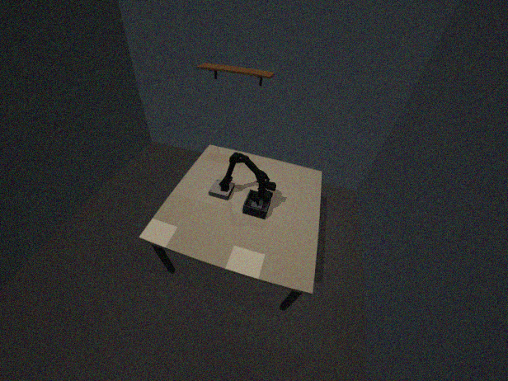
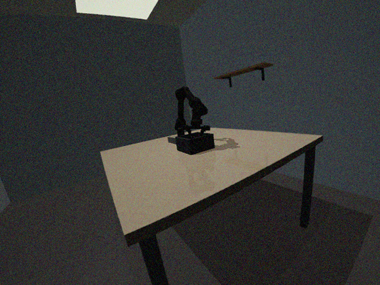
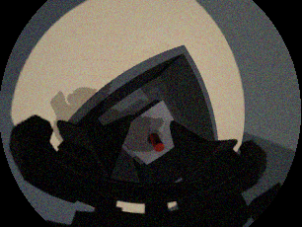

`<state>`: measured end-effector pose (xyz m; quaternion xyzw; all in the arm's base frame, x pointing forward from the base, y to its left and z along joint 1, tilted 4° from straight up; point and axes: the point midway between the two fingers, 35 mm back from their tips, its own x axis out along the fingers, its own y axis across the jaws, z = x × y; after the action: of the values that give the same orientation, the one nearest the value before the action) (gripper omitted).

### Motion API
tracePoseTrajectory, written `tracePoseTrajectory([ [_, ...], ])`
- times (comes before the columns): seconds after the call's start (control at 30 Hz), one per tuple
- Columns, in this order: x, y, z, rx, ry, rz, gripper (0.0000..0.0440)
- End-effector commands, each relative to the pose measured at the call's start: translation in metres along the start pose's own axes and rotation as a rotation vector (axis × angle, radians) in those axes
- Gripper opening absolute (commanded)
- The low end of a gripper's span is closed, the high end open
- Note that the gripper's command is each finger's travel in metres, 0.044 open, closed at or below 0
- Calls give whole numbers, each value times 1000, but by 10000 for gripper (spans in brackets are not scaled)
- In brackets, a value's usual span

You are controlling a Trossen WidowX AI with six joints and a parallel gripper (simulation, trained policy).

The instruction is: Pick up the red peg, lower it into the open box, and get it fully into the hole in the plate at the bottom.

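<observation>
1. looking over all three feeds, i find no brand, label or writing that i can read on the arm [image 1: 250, 165] [image 2: 193, 100], the box [image 1: 255, 211] [image 2: 195, 145] [image 3: 201, 94] or the table [image 1: 198, 231] [image 2: 160, 176].
2. my gripper [image 1: 260, 199] [image 2: 196, 132] [image 3: 151, 120] is down at the open box, its fingers spread wide apart with nothing gripped between them.
3. the red peg [image 3: 158, 146] shows in the wrist view only, inside the box, over the pale plate [image 3: 148, 157] at the bottom, between the two fingers yet apart from both.
4. i see the peg's red end and a short dark stretch of its side; its lower end is hard to make out, so i cannot tell how deep it sits, or whether it is in the hole at all.
5. the dark fingers and gripper body cut off the near part of the box in the wrist view, and the box's walls hide its inside in the exterior view.
6. grain and dim light blur the arm's joints; its shadow falls on the table to the right of the box.
</observation>
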<state>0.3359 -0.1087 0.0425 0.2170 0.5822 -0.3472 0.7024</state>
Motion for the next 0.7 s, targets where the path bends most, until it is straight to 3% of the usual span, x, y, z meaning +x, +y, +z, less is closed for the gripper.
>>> tracePoseTrajectory([
  [0.0, -5, 10, 11, -10, 18, 31, 380],
  [0.1, -10, 19, 19, -12, 28, 60, 440],
  [0.43, -35, 58, 49, -17, 9, 192, 440],
  [0.67, -35, 58, 50, -17, 8, 194, 440],
])
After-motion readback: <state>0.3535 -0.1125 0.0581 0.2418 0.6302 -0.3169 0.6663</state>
